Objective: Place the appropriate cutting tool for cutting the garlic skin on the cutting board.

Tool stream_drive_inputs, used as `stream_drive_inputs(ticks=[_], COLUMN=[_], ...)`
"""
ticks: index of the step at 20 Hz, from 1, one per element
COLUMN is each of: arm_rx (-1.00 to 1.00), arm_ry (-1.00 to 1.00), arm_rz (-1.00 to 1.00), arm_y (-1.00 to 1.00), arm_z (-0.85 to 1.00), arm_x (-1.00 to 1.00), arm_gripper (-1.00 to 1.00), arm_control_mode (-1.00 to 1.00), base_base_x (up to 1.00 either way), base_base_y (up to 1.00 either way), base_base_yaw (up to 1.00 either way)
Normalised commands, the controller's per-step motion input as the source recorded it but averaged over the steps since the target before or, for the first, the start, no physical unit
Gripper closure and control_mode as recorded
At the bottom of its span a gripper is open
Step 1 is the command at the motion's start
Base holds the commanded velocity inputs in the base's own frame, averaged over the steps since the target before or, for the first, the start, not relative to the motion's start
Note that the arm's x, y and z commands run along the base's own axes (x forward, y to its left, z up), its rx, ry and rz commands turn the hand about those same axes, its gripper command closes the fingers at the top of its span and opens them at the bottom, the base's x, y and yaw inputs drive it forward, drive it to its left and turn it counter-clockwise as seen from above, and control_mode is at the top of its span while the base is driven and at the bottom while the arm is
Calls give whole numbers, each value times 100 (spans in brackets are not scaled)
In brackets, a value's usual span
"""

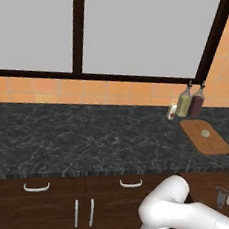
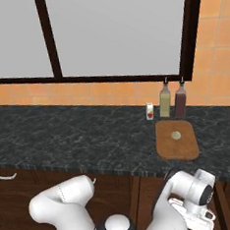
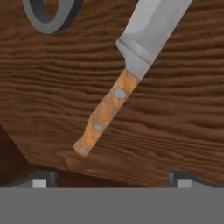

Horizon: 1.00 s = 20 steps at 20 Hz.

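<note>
Knife [image 3: 131,78] lay flat on brown wood grain, seemingly a drawer floor, seen from the hand camera straight above it. Its wooden handle, with three rivets, ran from about 7 o'clock up to the middle of that view, and the grey blade went on toward 1 o'clock and off the top edge. A grey metal ring [image 3: 48,17] sat at 11 o'clock, well apart from the knife. The gripper [image 3: 112,177] hung over the handle's butt end; one fingertip [image 3: 40,178] stood at 7 o'clock and the other at 5 o'clock, spread wide with nothing between them.

From the left base camera, the dark counter [image 1: 84,133] ran across the middle, the board [image 1: 205,137] lay at 3 o'clock with the garlic [image 1: 205,133] on it, and two bottles [image 1: 190,101] and a small shaker [image 1: 172,111] stood just behind at 2 o'clock.

By my judgement the knife would be stiff and fairly light, the blade smooth, thin and poor to pinch, the riveted handle thicker and less slippery. Taking it mid-handle, across its width, looked best; so low an object leaves the fingers little to close on, so they would need to reach right down to the wood
</note>
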Motion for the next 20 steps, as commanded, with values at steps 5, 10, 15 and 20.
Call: stream_drive_inputs(ticks=[5,10,15,20], arm_rx=[0,0,-1,0], arm_ry=[-10,-2,0,0], arm_rz=[-1,-1,-1,0], arm_y=[11,3,4,3], arm_z=[-24,-22,-28,-28], arm_x=[14,18,21,15], arm_gripper=[-100,-100,-100,-100], arm_control_mode=[-100,-100,-100,-100], base_base_x=[0,0,0,0], base_base_y=[0,0,0,0], base_base_yaw=[0,0,0,0])
